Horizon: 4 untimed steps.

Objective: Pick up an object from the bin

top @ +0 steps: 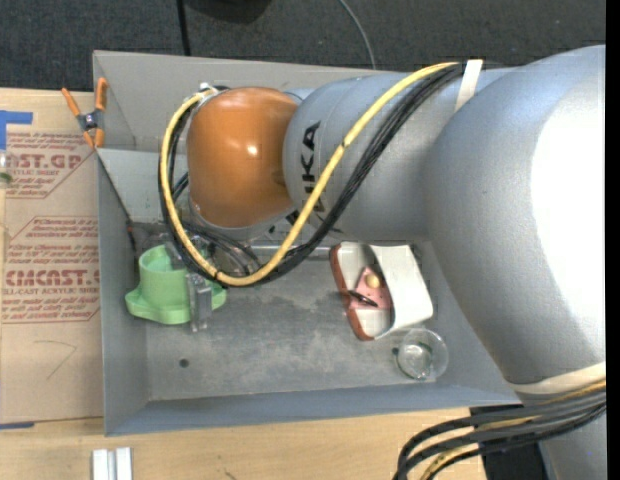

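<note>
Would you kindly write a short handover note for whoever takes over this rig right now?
Gripper: low in the left part of the grey metal bin, against the right edge of the green plastic cup-shaped piece with a flared base. Whether it has a hold on it cannot be seen.
Other things: a white and copper-red oblong object lies mid-right, and a clear round lid-like piece lies near the front right corner.
Done: the arm is in the bin, at the green piece.
Left: confirm a grasp and lift one thing clear.
</note>
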Motion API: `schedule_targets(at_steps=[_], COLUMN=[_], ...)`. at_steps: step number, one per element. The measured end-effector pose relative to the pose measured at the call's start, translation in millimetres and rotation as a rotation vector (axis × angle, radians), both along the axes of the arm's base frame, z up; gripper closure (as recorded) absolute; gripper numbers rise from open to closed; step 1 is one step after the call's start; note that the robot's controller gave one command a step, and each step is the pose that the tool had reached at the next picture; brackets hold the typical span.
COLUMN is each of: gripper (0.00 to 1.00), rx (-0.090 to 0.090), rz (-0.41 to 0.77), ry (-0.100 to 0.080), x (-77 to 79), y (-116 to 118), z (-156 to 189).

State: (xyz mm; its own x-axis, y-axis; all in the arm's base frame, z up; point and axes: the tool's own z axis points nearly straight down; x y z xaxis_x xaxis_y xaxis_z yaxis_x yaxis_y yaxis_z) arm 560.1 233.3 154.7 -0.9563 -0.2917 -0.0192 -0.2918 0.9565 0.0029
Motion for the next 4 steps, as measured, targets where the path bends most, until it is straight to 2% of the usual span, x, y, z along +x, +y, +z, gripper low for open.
schedule_targets(at_steps=[1, 2, 3, 4], gripper=[1.00, 1.00, 1.00, 1.00], rx=[-0.010, 0.003, -0.007, 0.008], rz=[-0.006, -0.022, -0.026, -0.067], ry=[0.024, -0.005, 0.018, -0.011], x=[-8.7, -35.5, -39.6, -25.5], y=[-7, -5, -9, 0], z=[-18, -30, -18, -10])
